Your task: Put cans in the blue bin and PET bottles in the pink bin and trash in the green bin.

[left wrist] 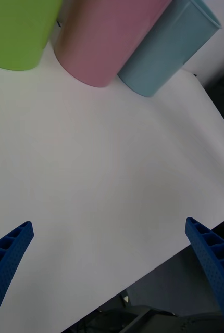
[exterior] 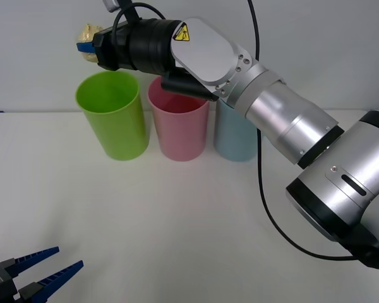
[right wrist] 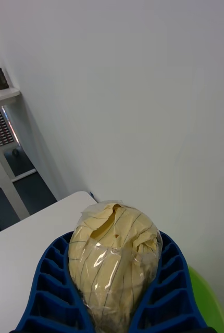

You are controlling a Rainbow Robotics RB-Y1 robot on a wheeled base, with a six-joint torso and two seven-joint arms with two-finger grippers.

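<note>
The right gripper (exterior: 87,48) is clenched on the trash (exterior: 88,35), held high just above and slightly left of the green bin (exterior: 112,115)'s far rim. The left gripper (exterior: 35,271) rests released at the near left, well apart.

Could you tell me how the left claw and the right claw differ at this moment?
The right claw is shut on the trash, while the left claw is open and holds nothing. The right claw is raised above the far left side of the green bin, whereas the left claw sits low at the table's near edge, well short of the bins. Both have blue ribbed fingers.
</note>
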